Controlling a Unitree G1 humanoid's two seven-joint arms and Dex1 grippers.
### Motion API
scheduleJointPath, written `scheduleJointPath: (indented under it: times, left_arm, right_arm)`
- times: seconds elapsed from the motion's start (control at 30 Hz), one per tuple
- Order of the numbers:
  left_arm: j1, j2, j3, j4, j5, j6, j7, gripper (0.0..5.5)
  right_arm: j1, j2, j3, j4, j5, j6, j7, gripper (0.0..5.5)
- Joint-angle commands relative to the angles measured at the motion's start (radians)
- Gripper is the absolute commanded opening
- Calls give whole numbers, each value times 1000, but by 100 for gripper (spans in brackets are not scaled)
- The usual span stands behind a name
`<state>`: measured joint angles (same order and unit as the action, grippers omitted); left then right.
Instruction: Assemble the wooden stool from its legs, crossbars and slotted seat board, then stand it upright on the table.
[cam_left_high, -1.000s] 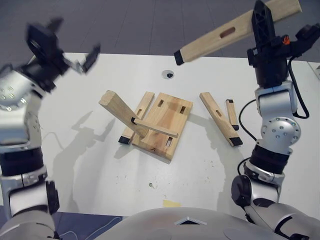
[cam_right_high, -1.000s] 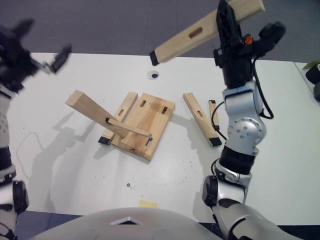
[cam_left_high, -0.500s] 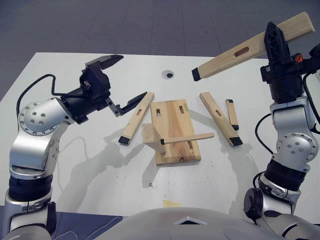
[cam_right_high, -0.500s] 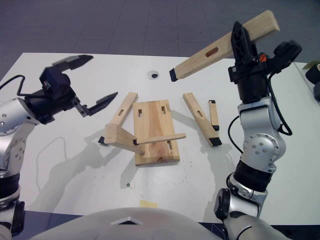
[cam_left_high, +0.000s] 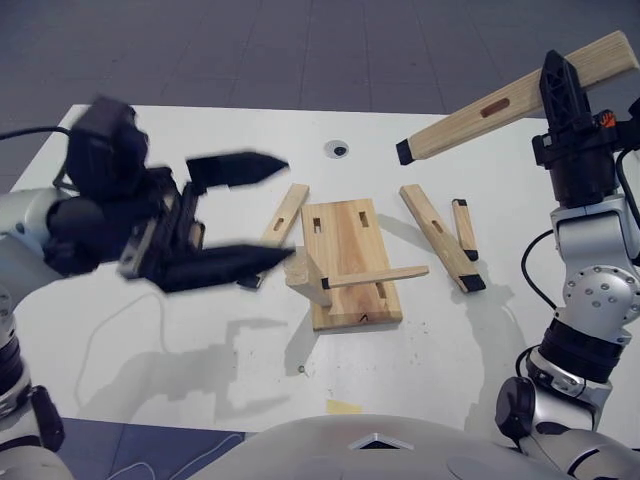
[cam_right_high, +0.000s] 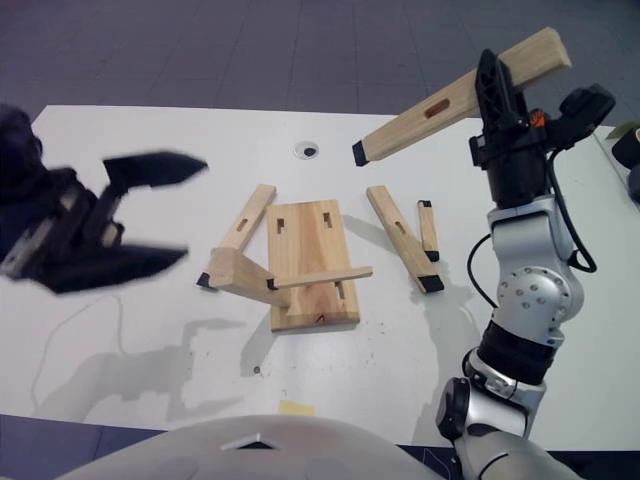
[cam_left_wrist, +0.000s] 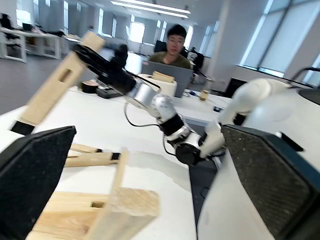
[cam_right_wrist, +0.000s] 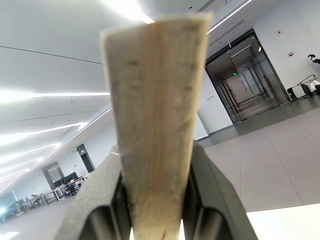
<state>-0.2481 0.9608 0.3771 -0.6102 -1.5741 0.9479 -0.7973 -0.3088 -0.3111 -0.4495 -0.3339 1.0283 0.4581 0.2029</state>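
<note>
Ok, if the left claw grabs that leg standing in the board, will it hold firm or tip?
Probably wobbly: the leg leans off the board, so its joint looks barely seated. The thin crossbar sticking out of it could lever loose. The board lies flat, so it may slide when pushed.

White table (cam_left_high: 450, 340) with the slotted seat board (cam_left_high: 345, 240) flat between left leg (cam_left_high: 290, 208) and right leg (cam_left_high: 438, 235), short crossbar (cam_left_high: 464, 230) just beside the right leg.

Head stereo pair looks down on the whole worktop (cam_left_high: 450, 350), left wrist cam low, facing right arm (cam_left_wrist: 167, 117), right wrist cam tight along leg (cam_right_wrist: 155, 125)
</note>
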Motion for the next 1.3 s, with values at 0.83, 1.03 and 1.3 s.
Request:
scheduleJointPath:
  times: [0.83,1.03,1.3]
  left_arm:
    - [119,-82,-288,-164,524,-187,49,235]
    - [84,-218,-428,-95,805,-309,221,209]
    - [102,-341,-546,-25,978,-395,294,203]
  right_arm:
    - [-5,-30,40,26,-29,16,20,101]
    - [34,-87,112,38,-236,-33,49,101]
    - [82,-87,189,34,-390,-87,125,101]
